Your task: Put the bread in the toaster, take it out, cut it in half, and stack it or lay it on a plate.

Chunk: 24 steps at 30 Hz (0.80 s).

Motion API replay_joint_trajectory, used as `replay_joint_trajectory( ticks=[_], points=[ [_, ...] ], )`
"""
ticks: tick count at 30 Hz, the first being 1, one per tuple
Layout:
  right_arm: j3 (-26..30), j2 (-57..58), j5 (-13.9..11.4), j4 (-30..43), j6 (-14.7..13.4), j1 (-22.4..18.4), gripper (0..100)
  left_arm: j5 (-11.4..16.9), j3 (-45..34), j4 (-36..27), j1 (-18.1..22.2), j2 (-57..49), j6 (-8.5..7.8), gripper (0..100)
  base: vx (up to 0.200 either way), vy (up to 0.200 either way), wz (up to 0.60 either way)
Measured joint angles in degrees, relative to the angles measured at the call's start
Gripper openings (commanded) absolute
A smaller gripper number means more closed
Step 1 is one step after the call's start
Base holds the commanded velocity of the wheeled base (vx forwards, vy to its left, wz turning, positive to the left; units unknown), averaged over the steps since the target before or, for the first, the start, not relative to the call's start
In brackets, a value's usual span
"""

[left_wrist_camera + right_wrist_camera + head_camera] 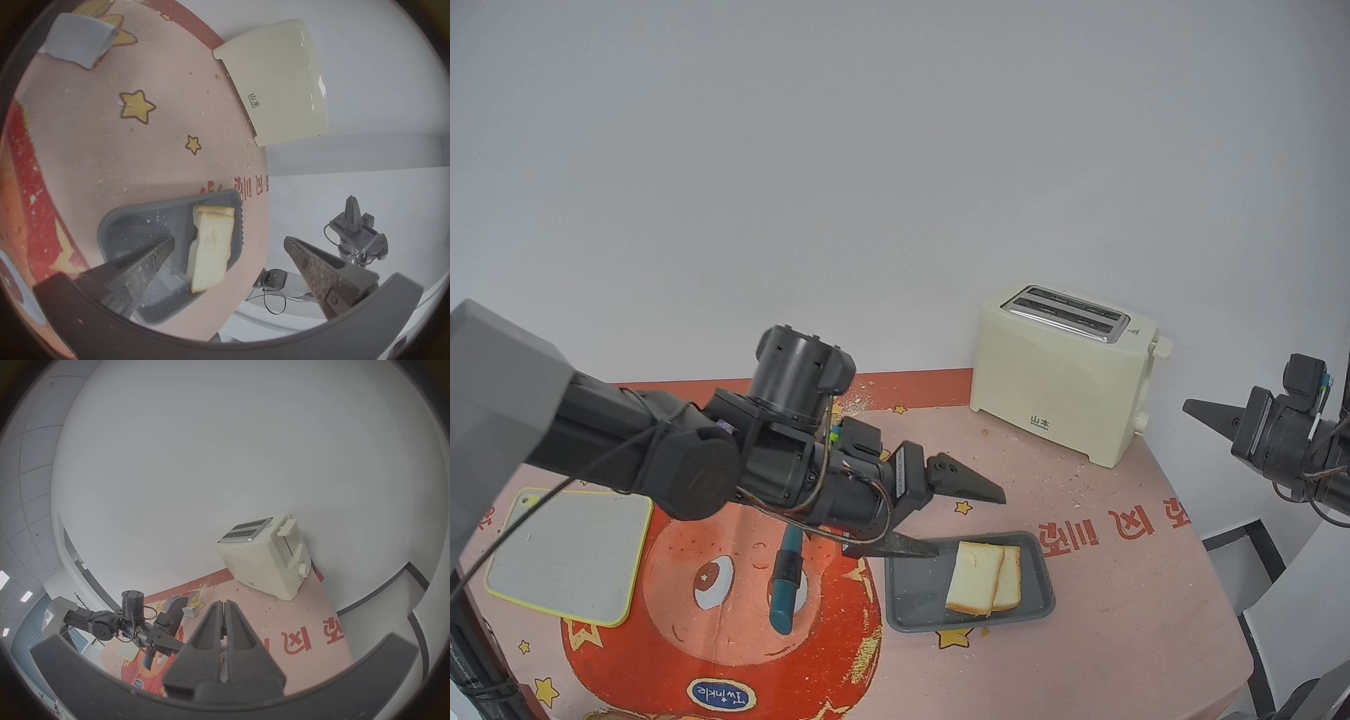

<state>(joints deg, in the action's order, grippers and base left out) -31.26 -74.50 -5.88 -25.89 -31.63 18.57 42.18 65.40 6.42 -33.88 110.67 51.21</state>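
White wall stands behind a pink and red surface (1106, 600) printed with stars and dusted with crumbs. The left tool (969, 525) hangs over it with its fingers spread wide and nothing between them.

Just below and ahead of its tips lie two pieces of bread (980, 579), one leaning on the other and overlapping it. They sit in the right half of a grey tray (919, 600), and the tool is above the tray's left end. In the left wrist view the bread sits in the gap between the two fingers but lower down, apart from both.

I judge the bread to be light, soft and crumbly. It will dent under a hard squeeze and may tear at the cut edge. The best hold looks like a gentle pinch across the flat faces, near the firmer crust.

Behind the tool, under its wrist, a knife (783, 581) with a teal handle rests on the surface. Farther beyond the tips a cream toaster (1059, 384) stands with empty slots. Well behind the tool lies a cutting board (572, 553). The right tool (224, 608) is held high, off the surface's far side, with its fingers pressed together and empty.
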Motion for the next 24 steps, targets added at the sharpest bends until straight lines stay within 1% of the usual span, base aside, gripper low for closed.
replay_joint_trajectory(
  ticks=[2, 4, 5, 6, 7, 11, 15, 16, 17, 20, 21, 22, 24],
  points=[
    [0.0, 0.0, 0.0, 0.0, 0.1, -0.2, 0, -0.6, -0.9, 0.3, 0.0, -3.1, -0.28, 100, 0.0, 0.0, 0.0],
    [0.0, 0.0, 0.0, 0.0, 0.5, -0.7, 0, -1.6, -2.6, 0.4, 0.0, -7.3, -1.01, 100, 0.0, 0.0, 0.0],
    [0.0, 0.0, 0.0, 0.0, 1.1, -1.1, 0, -2.9, -4.4, 0.4, 0.1, -10.7, -1.97, 100, 0.0, 0.0, 0.0],
    [0.0, -0.1, 0.0, 0.0, 1.3, -1.3, 0, -3.3, -4.9, 0.4, 0.1, -11.8, -2.33, 100, 0.0, 0.0, 0.0],
    [0.0, -0.1, 0.0, 0.0, 1.7, -1.8, 0, -4.3, -6.2, 0.5, 0.1, -13.9, -3.07, 100, 0.0, 0.0, 0.0],
    [0.1, -0.4, 0.0, 0.0, 4.1, -3.4, 0, -9.8, -12.9, 0.6, 0.1, -24.5, -7.59, 100, 0.0, 0.0, 0.0],
    [0.8, -0.5, 0.2, 0.0, 7.1, -4.5, 0, -13.9, -19.6, 0.7, 0.1, -36.0, -11.56, 100, 0.0, 0.0, 0.0],
    [1.0, -0.3, 0.2, 0.0, 7.7, -4.7, 0, -14.7, -20.9, 0.7, 0.1, -38.5, -12.18, 100, 0.0, 0.0, 0.0],
    [1.4, 0.1, 0.3, 0.0, 8.6, -5.0, 0, -16.2, -22.8, 0.7, 0.1, -42.7, -13.09, 100, 0.0, 0.0, 0.0],
    [2.2, 1.4, 0.5, 0.1, 9.9, -5.3, 0, -19.2, -25.6, 0.7, 0.1, -49.5, -14.18, 100, 0.0, 0.0, 0.0],
    [2.6, 2.2, 0.6, 0.2, 10.4, -5.5, 0, -20.5, -26.6, 0.6, 0.1, -52.1, -14.62, 100, 0.0, 0.0, 0.0],
    [3.3, 3.5, 0.8, 0.4, 11.1, -5.7, 0, -22.7, -28.2, 0.6, 0.3, -56.3, -15.34, 100, 0.0, 0.0, 0.0],
    [4.5, 6.6, 1.1, 0.6, 12.0, -6.2, 0, -25.6, -30.4, 0.6, 1.1, -62.2, -16.19, 100, 0.0, 0.0, 0.0]
  ],
)
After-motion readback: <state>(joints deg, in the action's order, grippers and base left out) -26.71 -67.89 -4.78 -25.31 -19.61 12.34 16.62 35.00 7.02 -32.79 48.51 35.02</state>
